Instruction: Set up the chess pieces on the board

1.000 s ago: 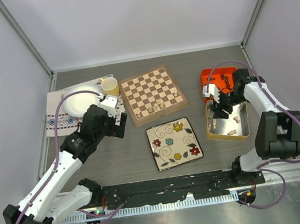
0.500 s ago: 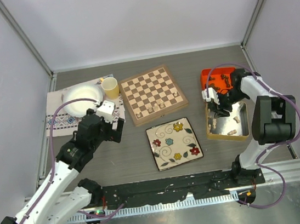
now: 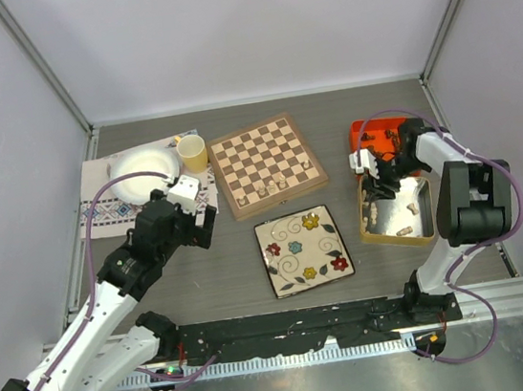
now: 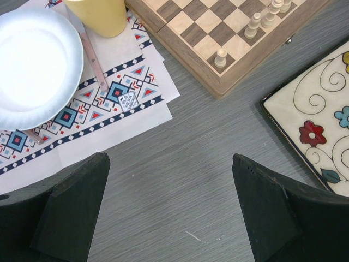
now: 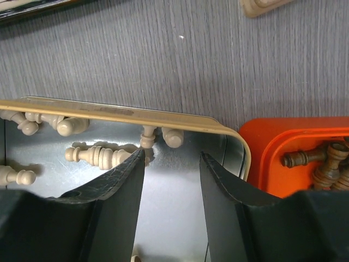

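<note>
From above: shows the board (image 3: 261,155) at twelve o'clock, a little skewed and mostly bare. Finds only a few pale chess pieces (image 3: 271,186) along its six o'clock edge. Puts the right gripper (image 3: 377,186) at three o'clock, dipped over the tin tray (image 3: 398,238), presumably to fetch stock from there. Puts the left gripper (image 3: 206,229) at nine o'clock, clear of the board, likely to leave room.

From the left wrist: hangs spread wide and empty over bare tabletop. Catches the board's tan-bordered corner at one o'clock, with small cream turned pieces standing upright on the outermost row, and the floral plate (image 4: 316,103) at three o'clock.

From the right wrist: holds the fingers parted with nothing between them, aimed at twelve o'clock toward the tin's rim. Shows cream pieces lying on their sides from nine to twelve o'clock just inside that rim, the nearest perhaps touching a fingertip; hard to tell. Shows dark pieces (image 5: 319,164) heaped in the orange tray (image 5: 267,136) at three o'clock. Suggests most of the setting-up is yet to do.
</note>
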Motion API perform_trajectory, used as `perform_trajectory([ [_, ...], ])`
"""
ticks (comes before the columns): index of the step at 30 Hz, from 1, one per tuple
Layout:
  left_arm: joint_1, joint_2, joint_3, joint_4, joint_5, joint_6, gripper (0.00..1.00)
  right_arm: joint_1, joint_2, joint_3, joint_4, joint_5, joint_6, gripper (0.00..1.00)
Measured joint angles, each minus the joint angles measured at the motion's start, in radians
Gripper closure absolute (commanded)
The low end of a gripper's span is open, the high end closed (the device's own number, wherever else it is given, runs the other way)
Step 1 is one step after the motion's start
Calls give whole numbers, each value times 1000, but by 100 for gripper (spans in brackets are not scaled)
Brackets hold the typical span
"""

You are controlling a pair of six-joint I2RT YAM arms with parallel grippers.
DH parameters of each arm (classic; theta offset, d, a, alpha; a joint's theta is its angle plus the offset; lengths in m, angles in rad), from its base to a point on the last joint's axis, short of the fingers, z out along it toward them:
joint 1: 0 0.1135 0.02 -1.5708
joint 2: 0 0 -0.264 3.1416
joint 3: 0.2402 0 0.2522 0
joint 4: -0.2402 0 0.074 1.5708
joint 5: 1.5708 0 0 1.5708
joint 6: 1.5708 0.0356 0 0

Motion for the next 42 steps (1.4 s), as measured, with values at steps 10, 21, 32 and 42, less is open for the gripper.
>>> perform_trajectory([
  [10, 0, 0, 0, 0, 0, 0, 0, 43, 13, 0, 18, -10, 25, 58],
  [21, 0, 0, -2, 0, 0, 0, 0, 48, 20, 0, 18, -3, 46, 97],
  [32, 0, 0, -4, 1, 0, 0, 0, 46, -60, 60, -44, 129, 201, 99],
  [42, 0, -5, -6, 2, -1, 0, 0, 59, -142, 248, -137, 140, 451, 99],
])
